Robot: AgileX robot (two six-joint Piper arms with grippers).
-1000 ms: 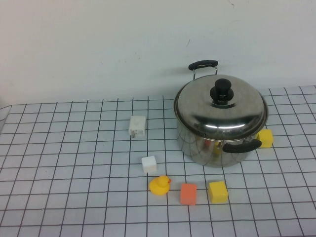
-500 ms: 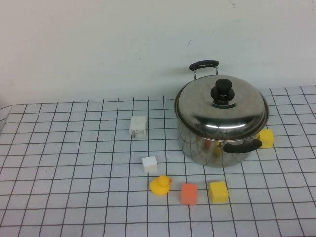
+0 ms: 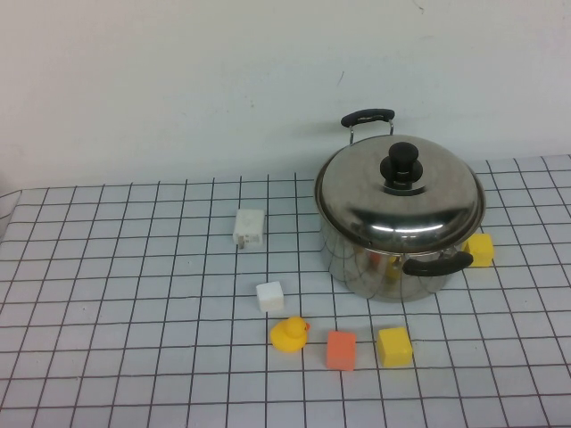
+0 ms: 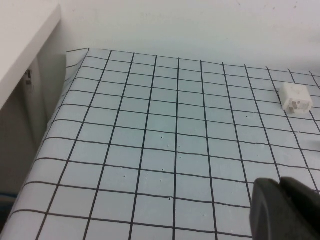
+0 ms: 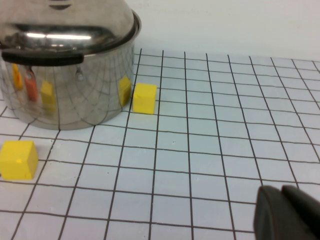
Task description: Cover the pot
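Note:
The shiny steel pot (image 3: pixel 375 259) with two black side handles stands at the right of the gridded table, and the domed steel lid (image 3: pixel 399 196) with a black knob sits on it. The pot also shows in the right wrist view (image 5: pixel 65 95), lid on. Neither arm shows in the high view. My left gripper (image 4: pixel 280 184) is shut and empty over the bare left part of the table. My right gripper (image 5: pixel 282 192) is shut and empty over the grid, away from the pot.
A white plug block (image 3: pixel 249 227), a white cube (image 3: pixel 269 296), a yellow duck (image 3: pixel 288 334), an orange block (image 3: pixel 340 349) and a yellow block (image 3: pixel 393 346) lie left of and in front of the pot. Another yellow block (image 3: pixel 480 250) sits beside it. The table's left edge (image 4: pixel 55 120) drops off.

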